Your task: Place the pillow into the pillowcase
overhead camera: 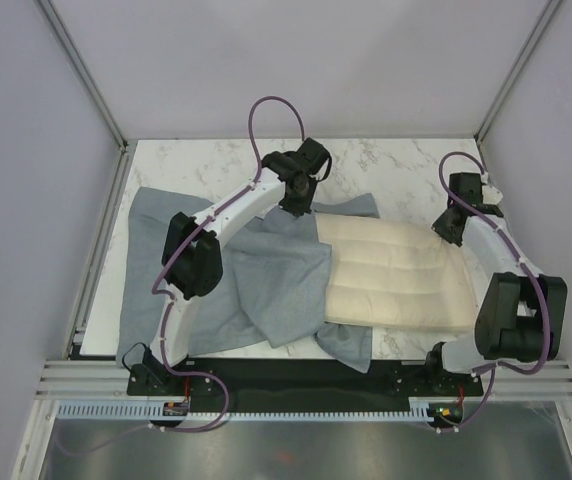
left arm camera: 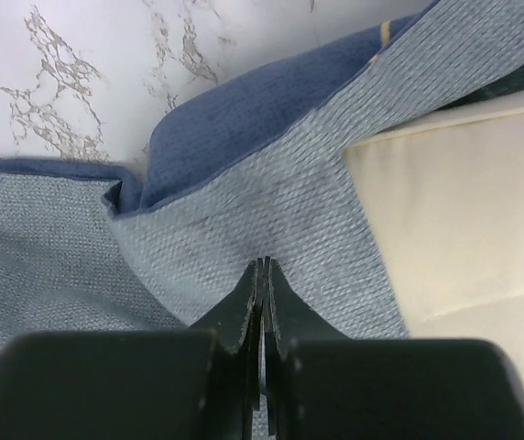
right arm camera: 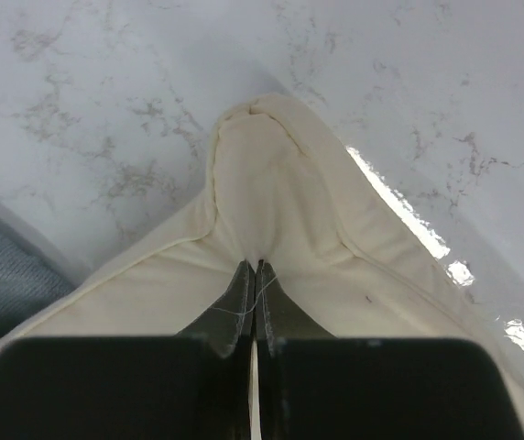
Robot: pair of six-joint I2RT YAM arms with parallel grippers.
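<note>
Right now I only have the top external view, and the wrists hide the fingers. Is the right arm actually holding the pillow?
Observer: Yes. In the right wrist view the right fingers are shut on a corner of the pillow, which puckers toward them.
Operator: And the left fingers?
Observer: The left fingers are shut too, with their tips on the pale inner side of the pillowcase. I can't tell whether any cloth is pinched between them.
Operator: How near is that to the pillow?
Observer: In the left wrist view the pillow's edge lies just beside the tips, and the edge of the pale cloth runs along it.
</note>
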